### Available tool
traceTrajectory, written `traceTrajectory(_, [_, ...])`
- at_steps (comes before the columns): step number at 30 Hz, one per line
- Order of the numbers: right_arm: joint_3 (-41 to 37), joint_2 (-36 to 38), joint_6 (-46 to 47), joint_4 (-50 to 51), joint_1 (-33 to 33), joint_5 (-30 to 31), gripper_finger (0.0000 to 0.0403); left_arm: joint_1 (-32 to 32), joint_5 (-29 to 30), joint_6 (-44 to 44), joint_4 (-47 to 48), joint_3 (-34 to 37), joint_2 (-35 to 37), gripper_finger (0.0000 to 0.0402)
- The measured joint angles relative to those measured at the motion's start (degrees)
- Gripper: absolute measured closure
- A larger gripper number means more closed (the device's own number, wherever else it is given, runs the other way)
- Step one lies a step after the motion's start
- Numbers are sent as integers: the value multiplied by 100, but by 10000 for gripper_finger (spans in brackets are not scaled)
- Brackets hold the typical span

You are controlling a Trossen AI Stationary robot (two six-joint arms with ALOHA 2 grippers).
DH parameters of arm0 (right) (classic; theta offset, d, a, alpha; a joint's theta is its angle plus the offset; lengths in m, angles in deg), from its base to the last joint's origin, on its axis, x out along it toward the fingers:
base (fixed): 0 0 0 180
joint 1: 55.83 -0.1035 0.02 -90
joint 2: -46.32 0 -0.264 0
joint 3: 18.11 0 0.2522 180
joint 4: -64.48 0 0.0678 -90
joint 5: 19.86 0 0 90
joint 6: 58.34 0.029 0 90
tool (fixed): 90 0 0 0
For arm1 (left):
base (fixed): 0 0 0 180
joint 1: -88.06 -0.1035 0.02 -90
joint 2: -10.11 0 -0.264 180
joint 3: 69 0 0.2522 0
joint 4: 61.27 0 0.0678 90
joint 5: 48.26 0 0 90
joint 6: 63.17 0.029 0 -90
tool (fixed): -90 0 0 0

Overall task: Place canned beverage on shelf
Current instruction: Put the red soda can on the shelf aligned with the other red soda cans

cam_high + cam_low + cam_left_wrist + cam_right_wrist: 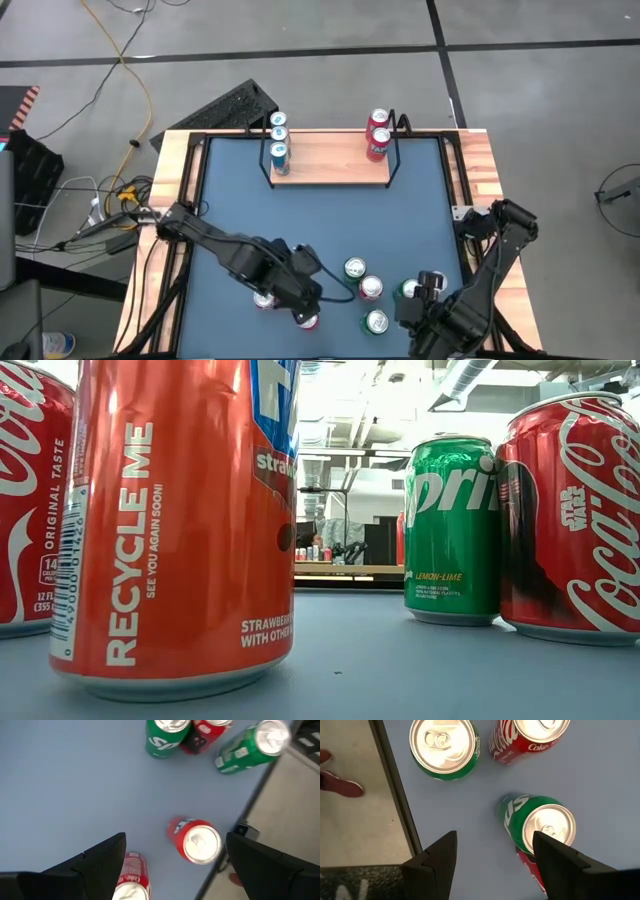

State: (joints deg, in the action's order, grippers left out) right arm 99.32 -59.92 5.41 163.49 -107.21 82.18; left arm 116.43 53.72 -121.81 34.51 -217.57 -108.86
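The shelf (330, 160), a light-wood board with black wire ends, stands at the table's far middle. It carries blue cans (278, 140) at its left end and red cans (377, 135) at its right. Several cans stand near the table's front edge. My left gripper (175, 840) is open above a red can (197, 840), and a second red can (132, 880) stands beside one finger. My right gripper (492, 840) is open above the table, next to a green can (540, 825). Neither touches a can.
Between the arms stand a green can (355, 268), a red can (371, 288) and another green can (376, 322). The table's wooden rim (155, 260) and black inner frame run close by. The blue table top (330, 225) lies bare between cans and shelf.
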Motion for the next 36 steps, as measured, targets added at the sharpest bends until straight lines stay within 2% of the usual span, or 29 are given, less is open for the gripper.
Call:
traceTrajectory(9, [-1,0,80,-66,60,-12,158,309,-3,-775,137,0,-673,74])
traceTrajectory(13, [-1,0,31,-82,174,-175,159,445,-72,-1188,143,0,-691,74])
traceTrajectory(16, [-1,0,-183,-112,221,-265,159,550,115,-1832,135,-4,-680,74])
traceTrajectory(22, [1,2,-945,-128,280,-285,159,699,129,-2688,4,-4,-843,81])
traceTrajectory(29, [1,7,-1495,-165,278,-292,159,685,150,-3120,-460,-9,-1018,84])
traceTrajectory(36, [1,9,-1737,-175,219,-294,159,683,49,-3527,-502,0,-1169,84])
